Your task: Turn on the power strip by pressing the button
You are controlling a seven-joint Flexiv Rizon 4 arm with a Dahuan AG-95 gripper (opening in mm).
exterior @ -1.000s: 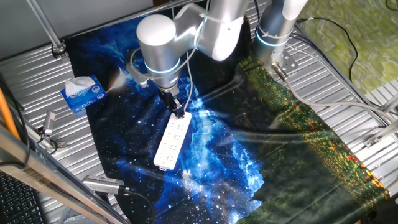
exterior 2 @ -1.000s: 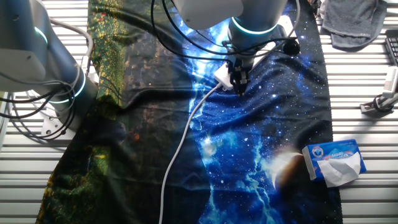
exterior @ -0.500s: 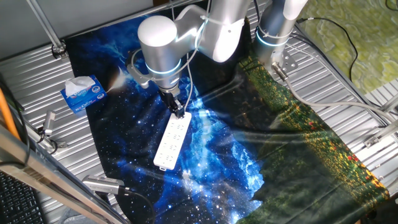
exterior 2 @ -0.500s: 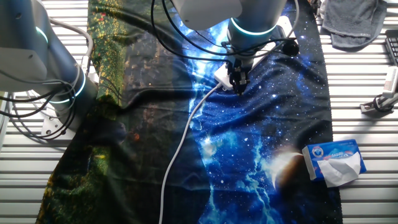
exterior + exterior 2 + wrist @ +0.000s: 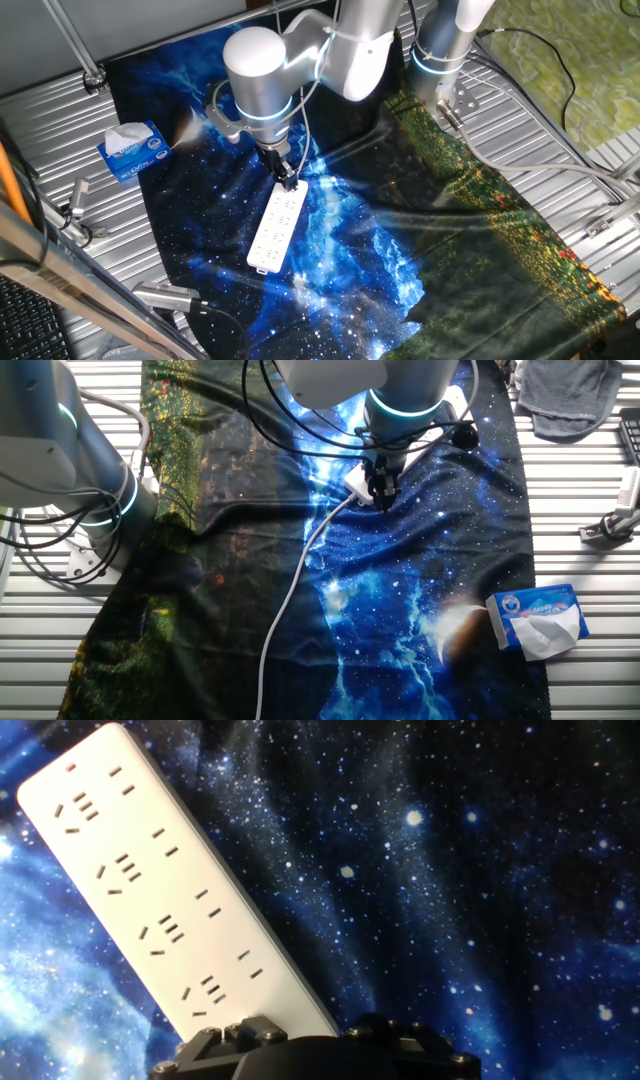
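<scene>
The white power strip (image 5: 277, 228) lies on the starry blue cloth (image 5: 350, 230), its white cord (image 5: 288, 600) running off towards the cloth's edge. My gripper (image 5: 288, 181) points straight down at the strip's corded end. In the other fixed view the gripper (image 5: 380, 496) covers most of the strip (image 5: 357, 483). The hand view shows the strip (image 5: 170, 890) stretching away, with a tiny red dot at its far end. The button is hidden under the hand's dark body (image 5: 320, 1060). No view shows a gap or contact between the fingertips.
A blue-and-white tissue box (image 5: 132, 150) sits at the cloth's left edge, also in the other fixed view (image 5: 538, 618). A second arm's base (image 5: 440, 50) stands at the back. Metal tools (image 5: 75, 210) lie on the ribbed table. A grey cloth (image 5: 570, 395) lies at one corner.
The arm's upper joint has shifted very slightly to the right. The gripper tip stays at the strip's corded end. The strip has not moved.
</scene>
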